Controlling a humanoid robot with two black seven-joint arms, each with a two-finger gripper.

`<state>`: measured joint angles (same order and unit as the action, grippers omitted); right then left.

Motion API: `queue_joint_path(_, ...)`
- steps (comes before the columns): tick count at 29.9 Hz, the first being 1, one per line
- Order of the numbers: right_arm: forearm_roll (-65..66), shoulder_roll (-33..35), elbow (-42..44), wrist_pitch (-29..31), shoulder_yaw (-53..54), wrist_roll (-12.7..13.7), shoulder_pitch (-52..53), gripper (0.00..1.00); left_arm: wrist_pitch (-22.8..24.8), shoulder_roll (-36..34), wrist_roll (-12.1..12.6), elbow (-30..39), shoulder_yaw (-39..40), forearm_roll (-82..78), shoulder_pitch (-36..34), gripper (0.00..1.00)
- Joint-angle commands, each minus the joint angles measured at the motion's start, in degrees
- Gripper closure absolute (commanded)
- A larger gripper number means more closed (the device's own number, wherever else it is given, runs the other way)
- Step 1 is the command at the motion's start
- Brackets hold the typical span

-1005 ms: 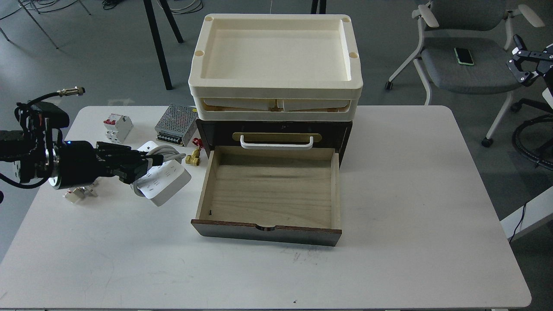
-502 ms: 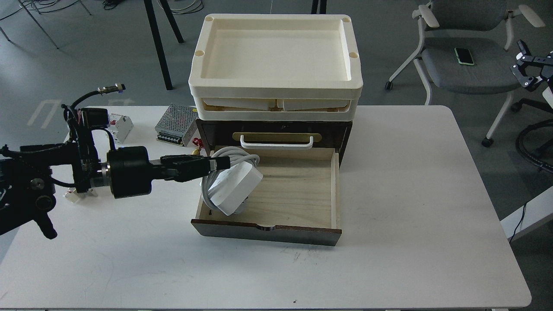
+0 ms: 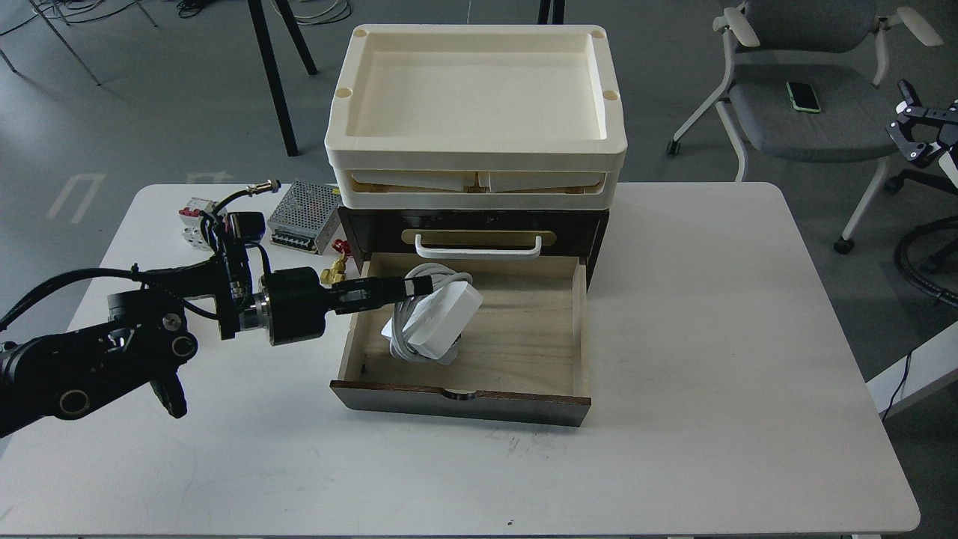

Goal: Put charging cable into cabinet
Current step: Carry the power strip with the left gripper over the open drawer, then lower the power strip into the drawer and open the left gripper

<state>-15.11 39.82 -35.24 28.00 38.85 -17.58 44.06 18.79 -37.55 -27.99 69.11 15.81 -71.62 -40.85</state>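
Left gripper [image 3: 423, 287] carried cable [image 3: 438, 318] from table left of cabinet [image 3: 479, 224], over drawer wall, lower into open drawer.

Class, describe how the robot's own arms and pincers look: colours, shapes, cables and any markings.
The left arm is matt black, with round joint housings, a silver ring behind a thick cylindrical wrist, loose black cables and a metal-tipped connector. Its left pincer is slim and black. The right pincer is black and angular. No markings or sleeves show.

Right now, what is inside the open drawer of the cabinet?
Inside the open drawer is only the charging cable, tilted, held by the left gripper reaching over the left wall. The wood floor elsewhere is bare. The part under the cable is hidden.
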Motion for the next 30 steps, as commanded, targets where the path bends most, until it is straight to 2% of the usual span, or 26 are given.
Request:
queue_joint_path(1, 0.0, 0.0, 0.0, 0.0, 0.0, 0.0, -0.1, 0.00, -0.3, 0.4, 0.0, -1.7, -0.2, 0.1, 0.2, 0.99)
queue_joint_path(6, 0.0, 0.0, -0.1, 0.0, 0.2, 0.0, -0.2, 0.00, -2.1, 4.6, 0.0, -7.0, -0.3, -0.4, 0.9, 0.99)
queue_joint_path(11, 0.0, 0.1, 0.0, 0.0, 0.5, 0.0, -0.3, 0.00, -2.9, 8.3, 0.1, -8.9, -0.3, -0.4, 1.1, 0.98)
queue_joint_path(16, 0.0, 0.3, -0.1, 0.0, 0.5, 0.0, -0.6, 0.00, -3.9, 11.5, 0.5, -11.2, -0.3, -0.4, 2.3, 0.90)
queue_joint_path(23, 0.0, 0.3, -0.1, 0.0, 1.0, 0.0, -1.3, 0.00, -4.2, 14.5, 0.3, -11.2, -0.2, -0.4, 3.8, 0.55)
queue_joint_path(25, 0.0, 0.3, -0.1, 0.0, 1.3, 0.0, -1.5, 0.00, -4.5, 14.7, 0.1, -11.3, -0.1, 0.4, 3.8, 0.30)
queue_joint_path(28, 0.0, 0.3, -0.3, 0.0, 1.6, 0.0, -1.7, 0.00, -4.8, 15.8, 0.3, -11.3, 0.7, 0.9, 3.8, 0.02)
queue_joint_path(30, 0.0, 0.3, -0.4, 0.0, 1.7, 0.0, -1.7, 0.00, -4.8, 15.7, 0.2, -11.3, 0.7, 1.8, 3.6, 0.01)
